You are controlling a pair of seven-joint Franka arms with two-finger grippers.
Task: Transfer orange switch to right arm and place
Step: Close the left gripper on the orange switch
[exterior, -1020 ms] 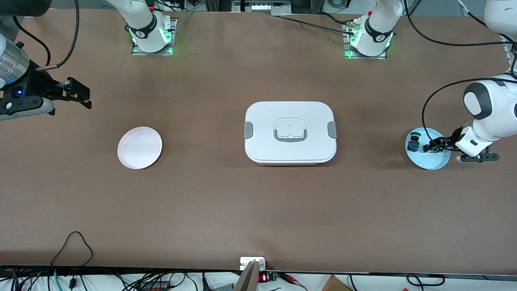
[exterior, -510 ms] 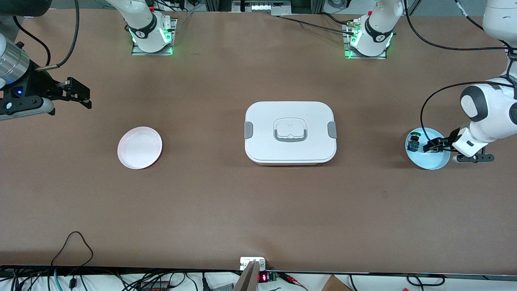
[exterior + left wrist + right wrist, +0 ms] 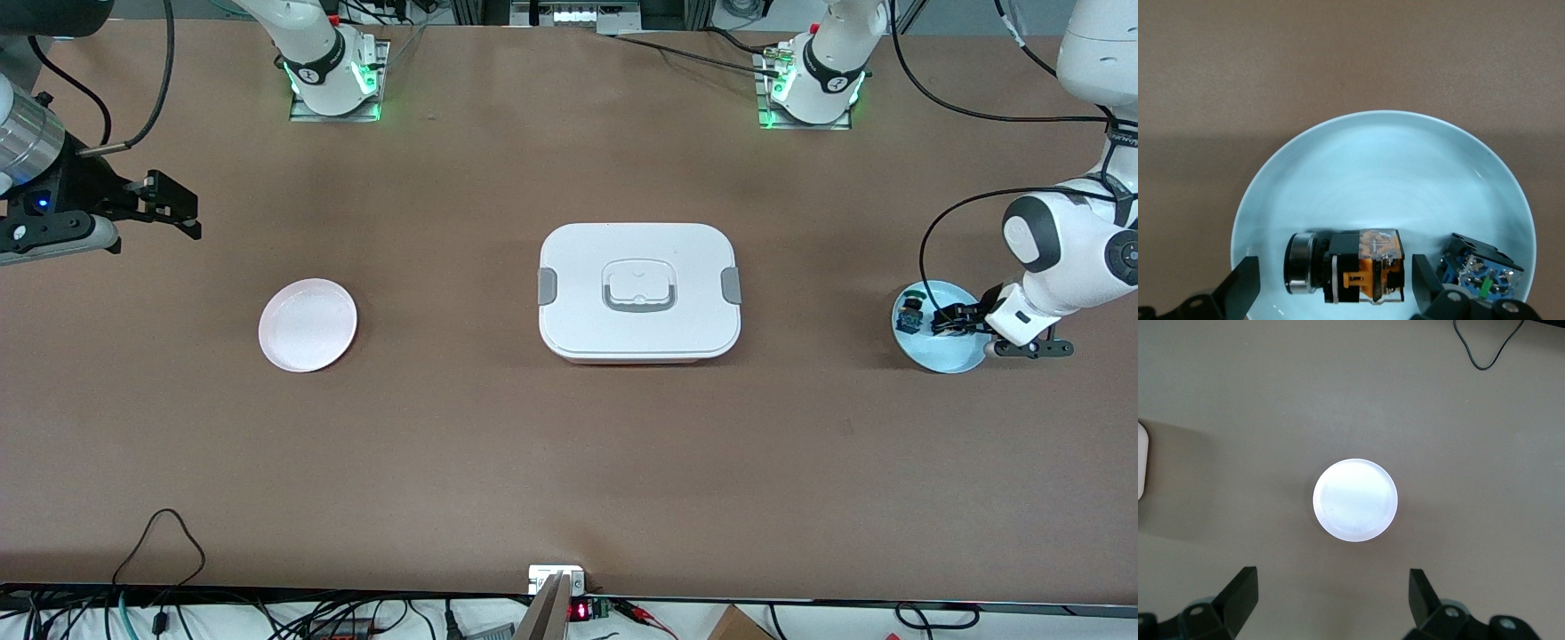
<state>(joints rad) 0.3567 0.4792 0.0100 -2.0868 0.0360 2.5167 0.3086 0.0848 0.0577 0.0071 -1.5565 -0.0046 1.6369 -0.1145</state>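
Observation:
The orange switch (image 3: 1351, 267) lies on its side on the light blue plate (image 3: 1385, 167), black body with an orange part and a silver ring. In the front view the switch (image 3: 940, 325) is at the left arm's end of the table. My left gripper (image 3: 1333, 283) is open and low over the plate (image 3: 944, 357), one finger on each side of the switch with gaps showing. It also shows in the front view (image 3: 946, 322). My right gripper (image 3: 176, 210) is open and empty, waiting in the air at the right arm's end; its wrist view (image 3: 1331, 595) looks down on the pink plate (image 3: 1355, 499).
A green-capped blue switch (image 3: 1479, 279) lies on the same blue plate beside the orange one, also in the front view (image 3: 909, 311). A white lidded box (image 3: 638, 291) stands mid-table. The pink plate (image 3: 308, 324) is toward the right arm's end.
The left arm's wrist has shifted a little toward the blue plate, with the gripper staying around the orange switch. The right arm has not moved.

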